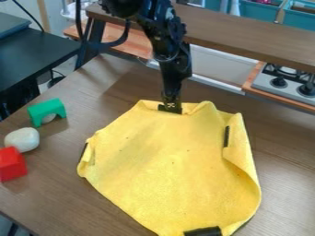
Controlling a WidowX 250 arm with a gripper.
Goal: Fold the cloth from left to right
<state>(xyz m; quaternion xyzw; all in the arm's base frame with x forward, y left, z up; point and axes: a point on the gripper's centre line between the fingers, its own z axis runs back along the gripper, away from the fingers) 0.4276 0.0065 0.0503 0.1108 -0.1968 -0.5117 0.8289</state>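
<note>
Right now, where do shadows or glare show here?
In the camera view, the yellow cloth is softly lit with no strong glare but a faint darker patch on its left half; a soft shadow darkens the tabletop left of the gripper, another beside the green arch.

Toy blocks at nine, toy stove near two

From mid-view, we see a green arch-shaped block (47,109) at nine o'clock on the brown table (283,152). Near it, between eight and nine, we find a rounded whitish object (23,139), with a red block (11,164) just beside it toward eight. At ten o'clock we have a black table (37,53). A long wooden board (246,38) crosses from eleven to two. Beyond it, toward one o'clock, we spot teal bins (257,10); between two and three sits a stove (280,92) with black knobs (278,82).
</note>
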